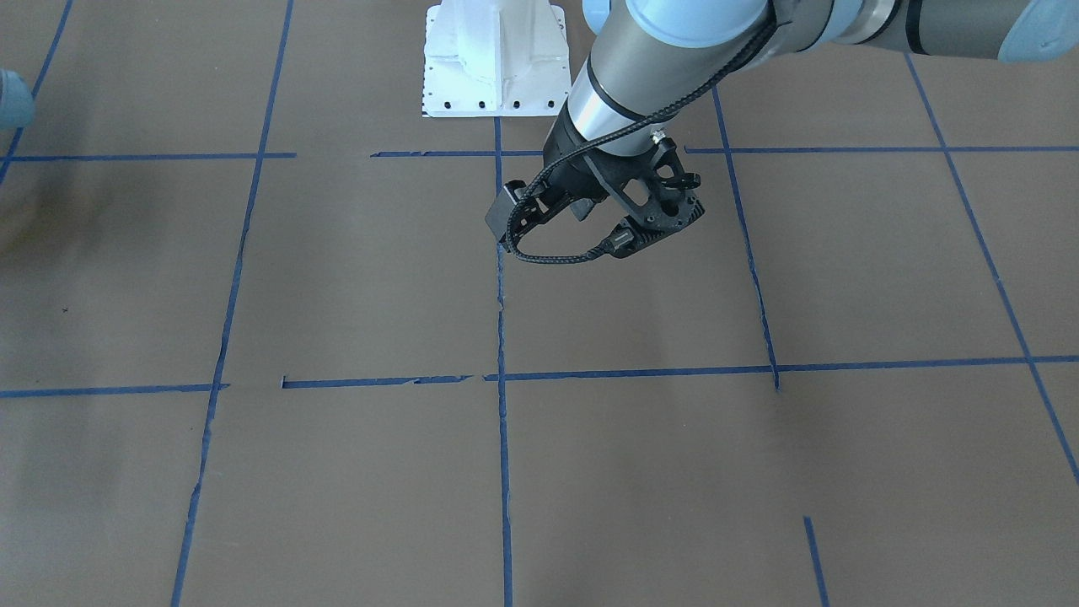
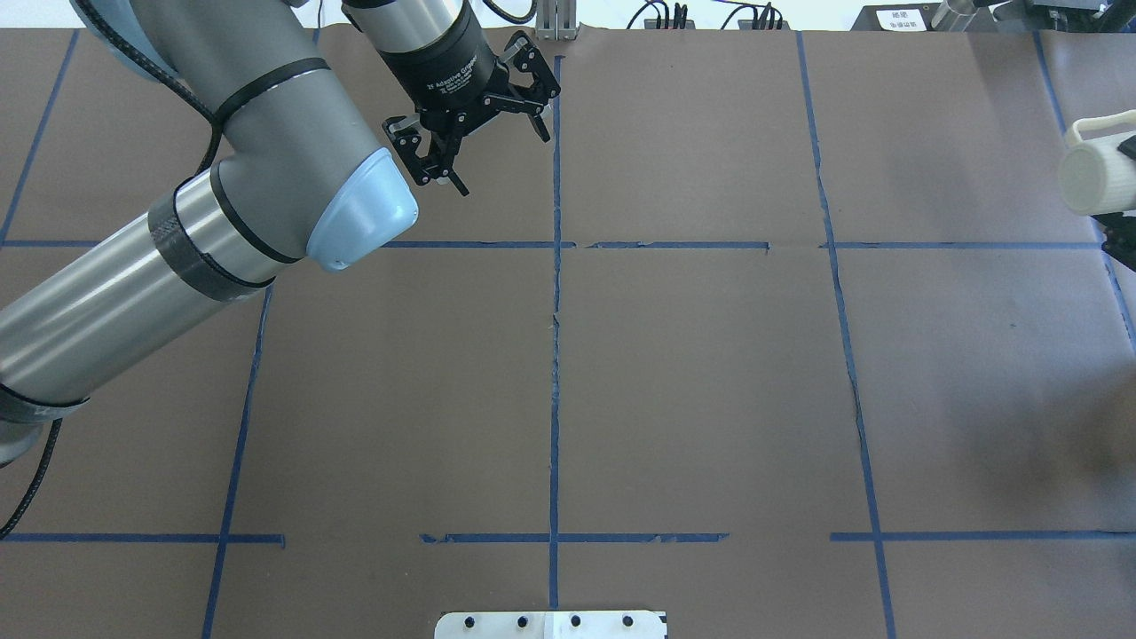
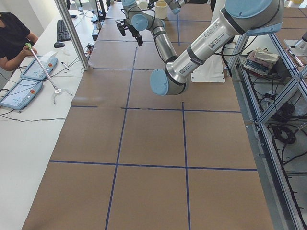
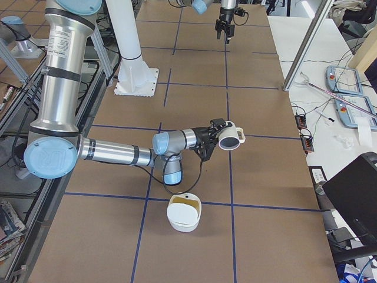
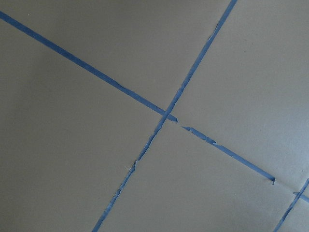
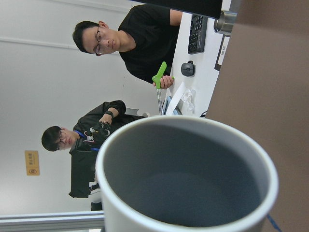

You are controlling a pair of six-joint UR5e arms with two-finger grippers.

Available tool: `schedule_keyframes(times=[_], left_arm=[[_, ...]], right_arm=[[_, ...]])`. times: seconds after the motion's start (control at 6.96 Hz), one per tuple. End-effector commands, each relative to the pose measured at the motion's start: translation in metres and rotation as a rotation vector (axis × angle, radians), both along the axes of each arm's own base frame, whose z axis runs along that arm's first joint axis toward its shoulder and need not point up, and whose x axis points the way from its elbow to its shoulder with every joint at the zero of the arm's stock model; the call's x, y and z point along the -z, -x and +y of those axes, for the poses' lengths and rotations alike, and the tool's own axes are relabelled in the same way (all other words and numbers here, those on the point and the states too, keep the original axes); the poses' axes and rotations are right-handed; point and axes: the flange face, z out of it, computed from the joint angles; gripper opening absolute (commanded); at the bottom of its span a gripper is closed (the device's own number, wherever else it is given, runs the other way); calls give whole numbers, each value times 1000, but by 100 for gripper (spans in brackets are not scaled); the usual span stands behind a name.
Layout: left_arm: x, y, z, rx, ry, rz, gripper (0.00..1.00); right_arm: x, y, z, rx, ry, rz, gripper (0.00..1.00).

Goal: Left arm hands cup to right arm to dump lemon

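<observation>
Brown paper crossed by blue tape lines covers the bench [image 2: 692, 382]. Mid-frame in the right-side view, the right gripper [image 4: 217, 135] clamps the cup [image 4: 231, 137], which is tipped on its side above the bench. Below it stands a white bowl [image 4: 184, 223] holding a yellowish shape too small to identify. At the overhead view's upper left, the left gripper [image 2: 501, 161] hangs spread and empty.

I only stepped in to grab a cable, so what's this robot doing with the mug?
The right gripper holds the cup in the air, tipped on its side. The right wrist view shows the cup's grey inside is empty. A white bowl sits on the table near that arm, with what may be the lemon in it. The left gripper hangs open and empty over the middle of the table.
</observation>
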Motion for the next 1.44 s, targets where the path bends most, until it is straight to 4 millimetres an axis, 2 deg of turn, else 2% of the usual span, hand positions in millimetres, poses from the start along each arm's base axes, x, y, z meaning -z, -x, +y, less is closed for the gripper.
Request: schedule_keyframes(times=[0.0,0.14,0.43,0.57,0.72,0.86,1.01,1.15,1.29], left_arm=[[2,0,0,-1,-8,1,100],[4,0,1,-2,-10,3,100],[3,-1,-1,8,-21,0,100],[3,-1,-1,9,-20,-2,100],[4,-1,-2,17,-30,-2,100],[5,-1,-2,16,-35,0,100],[6,-3,-4,23,-49,-7,100],[11,-6,-5,40,-83,-22,100],[16,-8,-4,44,-95,-21,100]], right_arm=[[30,62,-30,32,-157,362,2],[55,93,-43,2,-203,485,2],[107,192,-35,-55,-303,791,2],[132,232,-29,-67,-317,835,3],[168,279,-27,-75,-304,870,2],[197,326,-15,-35,-360,966,2],[243,357,-15,-35,-429,1062,3],[272,393,4,-69,-412,1173,3],[297,412,19,-65,-451,1196,2]])
